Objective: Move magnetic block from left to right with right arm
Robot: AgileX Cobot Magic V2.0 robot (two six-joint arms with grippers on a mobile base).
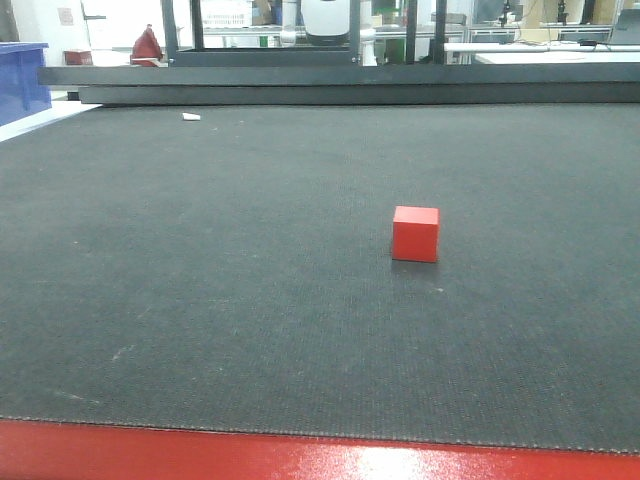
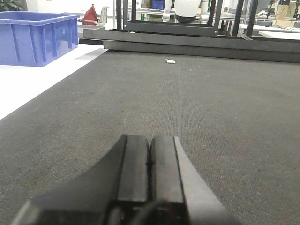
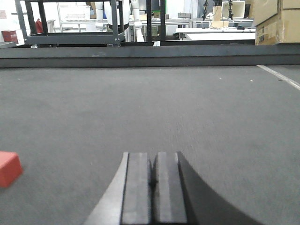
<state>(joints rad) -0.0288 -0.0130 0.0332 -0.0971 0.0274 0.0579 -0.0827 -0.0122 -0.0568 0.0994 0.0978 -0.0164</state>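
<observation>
On the dark mat (image 1: 200,300), find left gripper (image 2: 149,161) and right gripper (image 3: 153,178) both pressed closed on nothing, spot the magnetic block (image 1: 415,233) lying apart to the right one's left, and judge the pick likely unstarted, calling for parted jaws and a leftward reach.

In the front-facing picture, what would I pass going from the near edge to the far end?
Red table edge → red magnetic block → small white scrap → black rail.
</observation>
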